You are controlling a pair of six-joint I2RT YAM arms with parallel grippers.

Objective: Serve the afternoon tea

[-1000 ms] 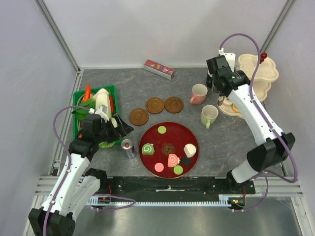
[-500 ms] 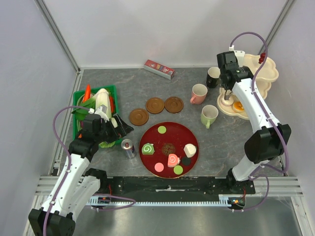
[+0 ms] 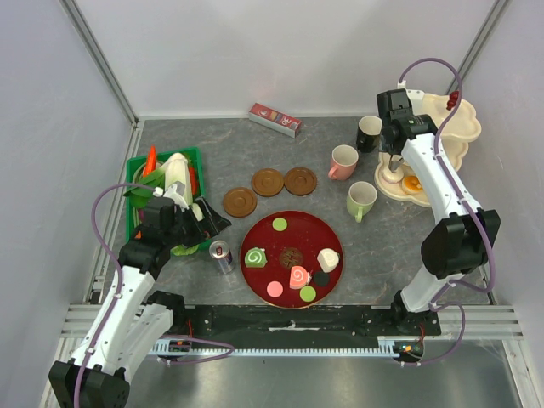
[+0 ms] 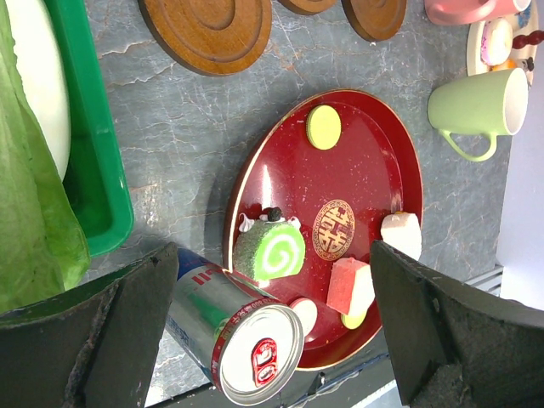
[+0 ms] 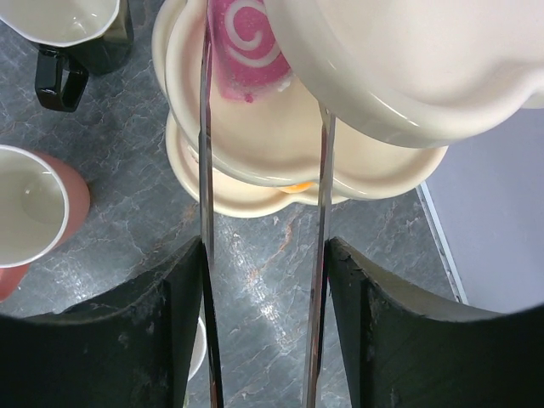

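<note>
Your right pincer (image 5: 265, 93) has swung to the cream stand (image 5: 408, 76) and is spread, pink swirl roll (image 5: 246, 42) beside one fingertip. Your left pincer (image 4: 274, 255) is spread over the can (image 4: 242, 336).

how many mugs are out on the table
3. The black mug stands farthest back, beside the cream stand. The pink mug is just nearer and left of it. The pale green mug is closest to the red tray. None seems hidden.

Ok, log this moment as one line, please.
right pincer: open at cream stand | pink swirl roll: on stand tier | left pincer: open near drink can | red tray: pastries on it
</note>
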